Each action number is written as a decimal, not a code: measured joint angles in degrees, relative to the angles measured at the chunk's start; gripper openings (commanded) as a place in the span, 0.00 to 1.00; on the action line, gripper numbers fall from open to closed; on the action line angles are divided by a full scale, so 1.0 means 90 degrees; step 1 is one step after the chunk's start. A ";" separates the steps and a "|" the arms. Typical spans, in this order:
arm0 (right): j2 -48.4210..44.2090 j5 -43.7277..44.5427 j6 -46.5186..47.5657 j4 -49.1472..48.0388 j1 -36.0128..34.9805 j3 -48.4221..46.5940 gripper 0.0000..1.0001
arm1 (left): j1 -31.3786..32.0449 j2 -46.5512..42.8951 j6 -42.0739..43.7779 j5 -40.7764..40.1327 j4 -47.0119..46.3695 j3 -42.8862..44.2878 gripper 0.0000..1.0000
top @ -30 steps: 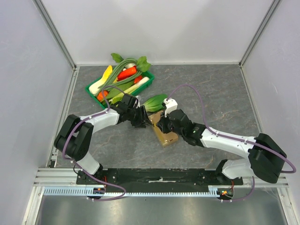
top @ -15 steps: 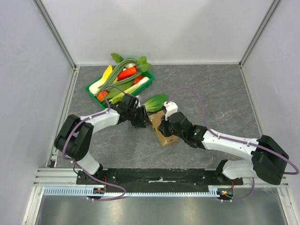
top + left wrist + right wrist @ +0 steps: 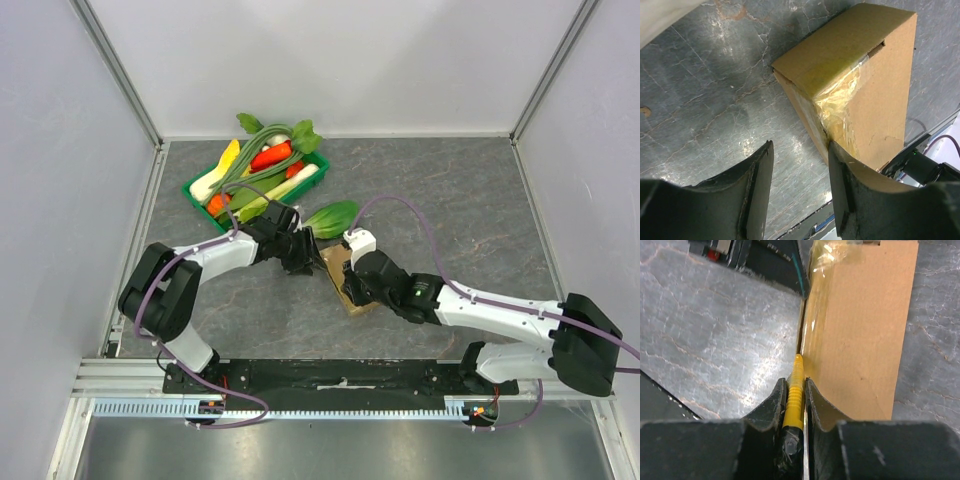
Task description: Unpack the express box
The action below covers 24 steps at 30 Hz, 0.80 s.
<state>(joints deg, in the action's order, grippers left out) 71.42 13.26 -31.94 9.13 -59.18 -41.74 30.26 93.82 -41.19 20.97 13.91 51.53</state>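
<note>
Right now the express box point(image 3: 338, 268) lies flat near the middle of the worktop point(image 3: 450, 200), a little toward its near edge. Its flaps are shut under clear tape point(image 3: 845, 100).

You are at the seam-cutting step. Your right gripper point(image 3: 794, 384) is clamped on a yellow ribbed tool point(image 3: 792, 410), whose tip sits at the box's long side edge. Your left gripper point(image 3: 800, 150) has its 2 fingers apart, and 1 seems to touch the box's end corner, bracing rather than gripping.

Next, I judge, you must run the tip along the taped seam while the left arm stops the box sliding. A bok choy point(image 3: 330, 215) lies just beyond the box.
</note>
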 measured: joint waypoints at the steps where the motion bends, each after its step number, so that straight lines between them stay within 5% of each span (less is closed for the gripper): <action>1: -0.0034 0.0017 -0.0002 0.0117 -0.0051 0.0000 0.00 | 0.0000 0.0019 -0.0010 -0.0017 0.0044 0.0034 0.52; 24: -0.0753 0.0000 -0.0301 0.1632 -0.0607 -0.0146 0.00 | 0.0032 0.0240 -0.0158 -0.0503 0.0420 0.0367 0.52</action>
<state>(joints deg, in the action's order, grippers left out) 64.64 13.26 -34.65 23.81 -64.64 -43.05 30.55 95.98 -42.61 16.45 17.69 54.83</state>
